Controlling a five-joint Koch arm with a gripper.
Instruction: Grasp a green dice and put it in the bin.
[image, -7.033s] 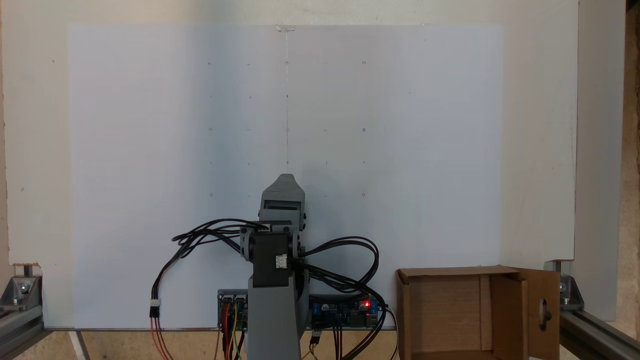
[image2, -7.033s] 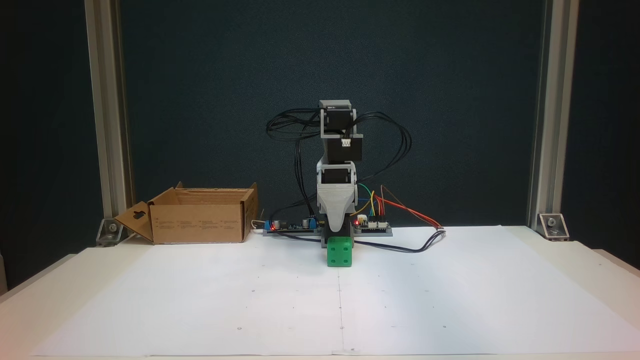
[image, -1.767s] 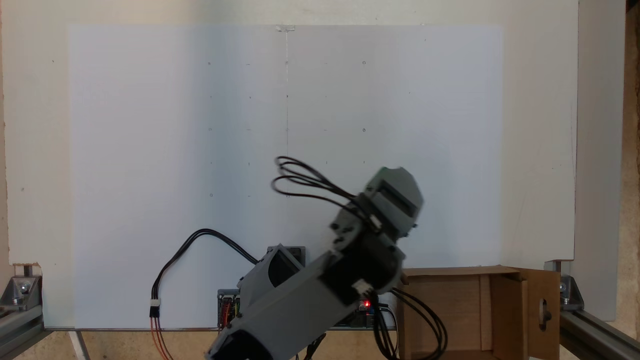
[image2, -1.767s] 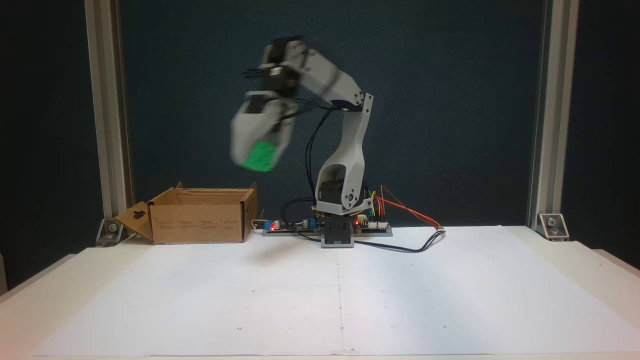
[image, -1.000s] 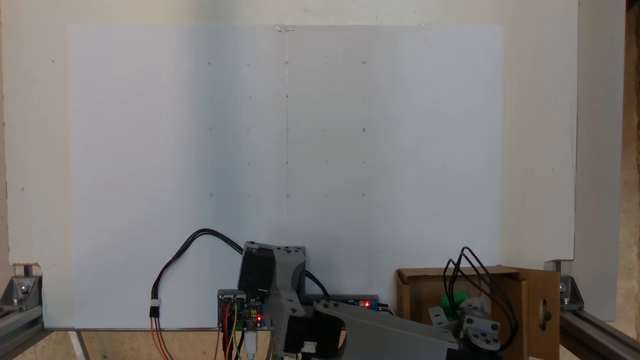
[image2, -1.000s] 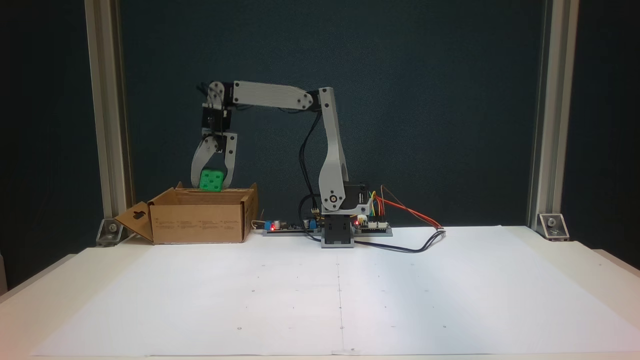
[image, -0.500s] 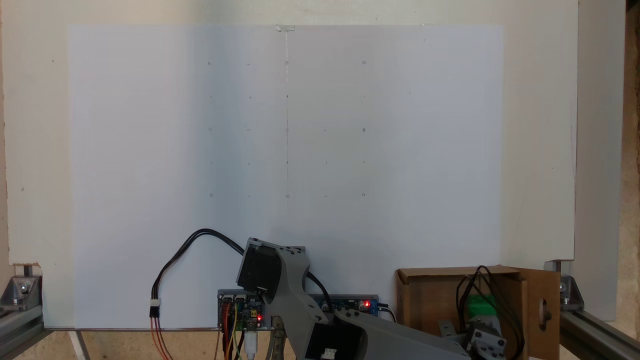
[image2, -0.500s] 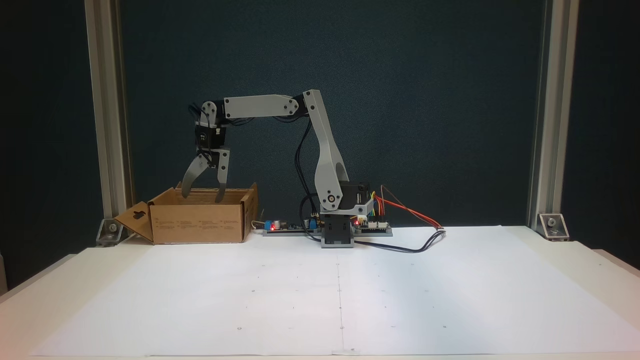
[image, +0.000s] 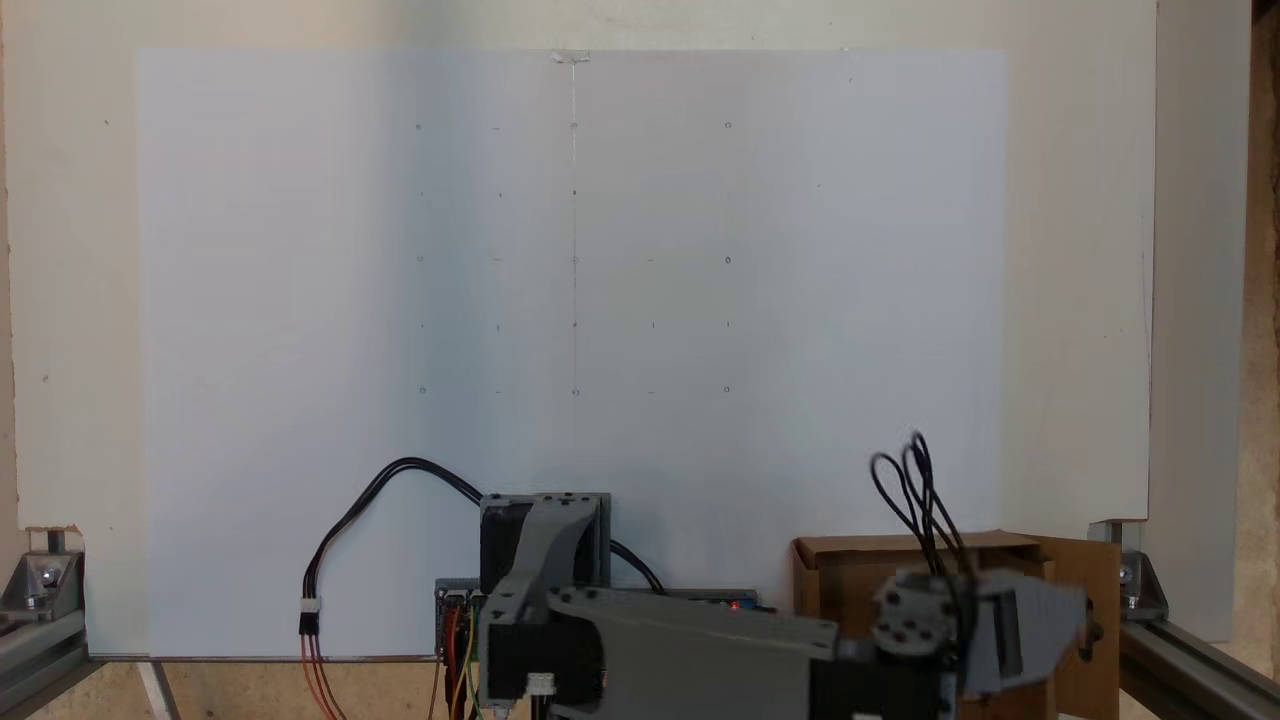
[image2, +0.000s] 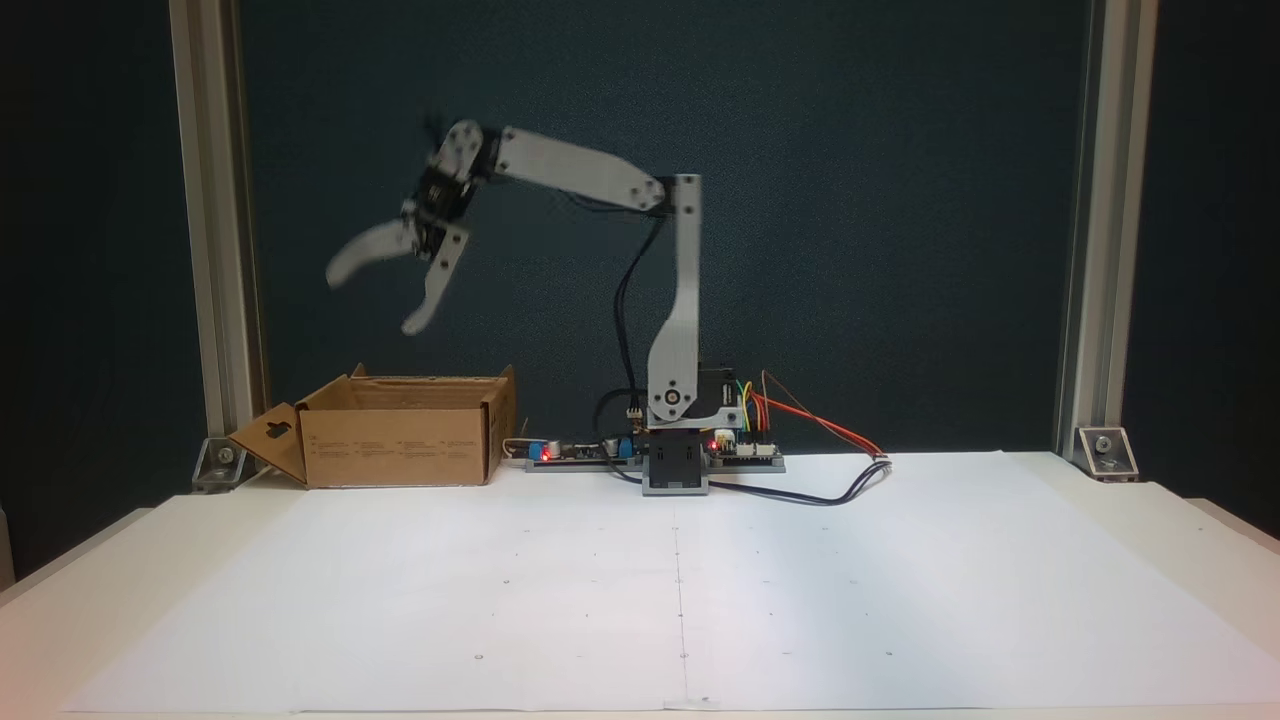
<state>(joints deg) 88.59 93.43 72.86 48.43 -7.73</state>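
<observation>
White desk (image2: 1150, 560), covered almost wholly by a large sheet of paper (image2: 600, 600) with faint dots and a centre line. Dark backdrop behind, flanked by two upright metal rails (image2: 205, 230) bolted down at the desk's rear corners.

Grey arm (image2: 675, 300) standing at the rear middle of the desk, upper link upright, forearm reaching up and toward the left of the front-facing fixed view. Seen from the top-down fixed view (image: 690, 650), stretching across the bottom edge to the right, its wrist block lying over the box and hiding most of the inside.

Cardboard box (image2: 400, 435) at the rear left in the front-facing fixed view, open, one flap with an oval hand-hole folded outward to the left; in the top-down fixed view (image: 850, 560), at lower right.

Fingers (image2: 375, 300) spread wide apart, holding nothing, blurred, raised well above the box and a little toward its left side.

Circuit boards (image2: 745, 450) with red lights at the arm's foot, coloured wires arching off to the right, black cables (image: 400, 480) looping out over the paper.

Green cube: cannot tell where; box walls in one fixed view and the wrist in the other blocking the interior.
</observation>
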